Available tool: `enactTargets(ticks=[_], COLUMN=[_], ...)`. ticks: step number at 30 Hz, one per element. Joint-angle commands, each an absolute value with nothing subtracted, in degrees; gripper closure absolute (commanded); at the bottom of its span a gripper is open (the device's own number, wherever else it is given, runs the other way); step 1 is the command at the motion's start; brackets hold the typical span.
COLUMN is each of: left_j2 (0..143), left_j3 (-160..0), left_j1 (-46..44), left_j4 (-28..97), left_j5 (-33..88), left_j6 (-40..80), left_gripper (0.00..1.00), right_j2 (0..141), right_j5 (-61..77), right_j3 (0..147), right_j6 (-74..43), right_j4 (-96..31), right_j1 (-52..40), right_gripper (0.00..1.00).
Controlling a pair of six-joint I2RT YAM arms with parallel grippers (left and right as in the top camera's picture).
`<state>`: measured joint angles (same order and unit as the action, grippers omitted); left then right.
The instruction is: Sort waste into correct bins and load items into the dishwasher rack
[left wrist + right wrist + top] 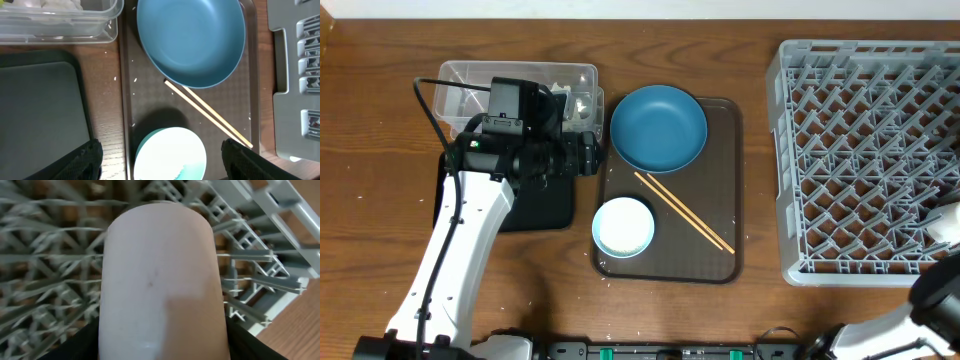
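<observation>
Since the cup [160, 280] is looking smooth, pale and glazed, it is probably handling as light and stiff but slippery and easily chipped, so a squeeze across its round wall, not the rim, is seeming the safest hold. The right fingers [75, 347] are clamping it on opposite sides of that wall, and it is hanging just above the rack [245, 255], over the pegs near the rack's right edge. Setting it down is calling for a gentle lowering between pegs. The left fingers [85, 160] are hanging spread apart, empty, well to the left of the rack.
</observation>
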<state>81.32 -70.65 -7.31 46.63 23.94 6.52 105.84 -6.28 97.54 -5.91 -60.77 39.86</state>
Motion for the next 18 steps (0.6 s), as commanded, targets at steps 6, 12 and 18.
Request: enactTargets(ticks=[6,12,18], left_j2=[81.34,81.34,81.34], left_j3=[-71.05,-71.05,-71.05], left_j1=[-7.46,-7.46,-7.46], left_j4=[47.27,47.4,47.59], left_j5=[23.31,23.31,23.31], left_j6=[5.61,5.61,5.61], left_gripper=[0.21,0.21,0.17], right_j2=[112.9,114.08,110.43], right_j5=[-4.99,1.85,3.86], right_j3=[100.88,101.12,107.77], right_j6=[-7.66,-7.66,-7.68], right_j4=[-60.53,-60.05,-61.93], right_j1=[44.64,44.66,44.34], right_gripper=[0.7,0.01,0.01])
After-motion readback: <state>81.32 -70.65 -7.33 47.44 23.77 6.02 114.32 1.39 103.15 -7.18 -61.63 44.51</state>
